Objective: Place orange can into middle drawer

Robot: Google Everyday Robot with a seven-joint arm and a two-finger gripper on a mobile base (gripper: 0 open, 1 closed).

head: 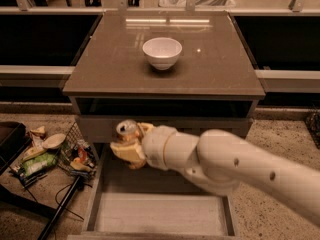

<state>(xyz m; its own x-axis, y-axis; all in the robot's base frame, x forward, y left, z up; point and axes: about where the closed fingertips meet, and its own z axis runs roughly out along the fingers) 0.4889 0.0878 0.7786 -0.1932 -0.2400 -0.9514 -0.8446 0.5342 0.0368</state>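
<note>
My gripper (128, 147) is shut on the orange can (126, 129). The can's silver top shows above the tan fingers (124, 152). The gripper hangs in front of the cabinet, over the rear left part of the open middle drawer (160, 215), whose pale floor lies below. The can is held upright, above the drawer floor and not touching it. My white arm (235, 166) reaches in from the lower right and hides the drawer front behind it and part of the drawer's back.
A white bowl (162, 52) stands on the brown cabinet top (210, 69). On the floor at left lie a wire basket of snack packets (76, 156), loose bags (36, 161) and a dark stand leg (62, 209). A rail runs behind the cabinet.
</note>
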